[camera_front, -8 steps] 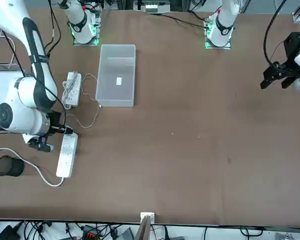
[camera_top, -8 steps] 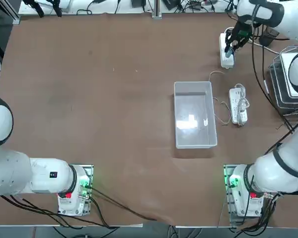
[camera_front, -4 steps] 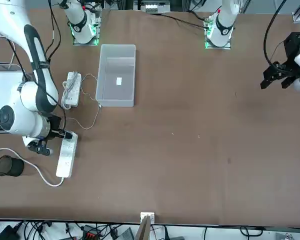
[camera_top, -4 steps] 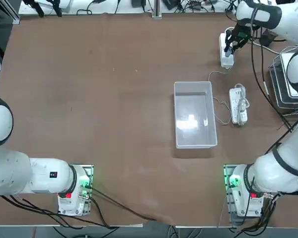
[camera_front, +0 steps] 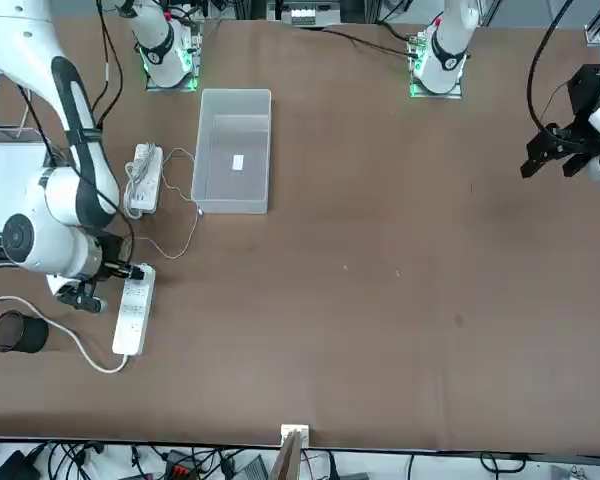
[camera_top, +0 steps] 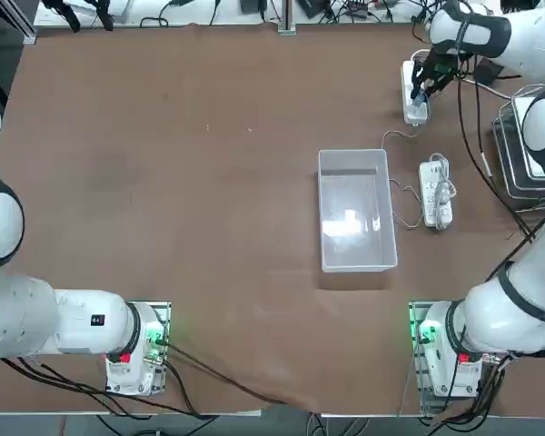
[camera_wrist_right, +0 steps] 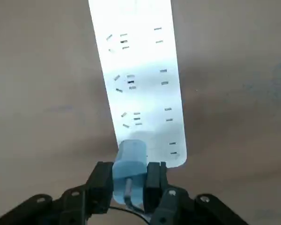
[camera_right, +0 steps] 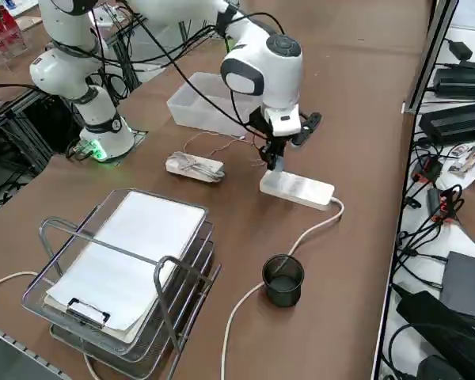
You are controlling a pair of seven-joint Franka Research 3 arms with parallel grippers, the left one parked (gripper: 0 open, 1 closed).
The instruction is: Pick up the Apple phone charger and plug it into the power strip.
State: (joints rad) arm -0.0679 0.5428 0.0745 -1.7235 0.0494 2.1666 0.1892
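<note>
- The right gripper, clamped on the phone charger, hangs over the near end of the power strip.
- The strip's long axis runs straight away from the fingers, sockets facing up.
- Brown table; a clear bin and a wire-wrapped strip lie close together.

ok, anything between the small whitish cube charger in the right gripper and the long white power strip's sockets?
Nothing visible. The right gripper is shut on the small whitish cube charger, held right over the near end of the long white power strip. The sockets there look bare, with no plug or cable across them.
</note>
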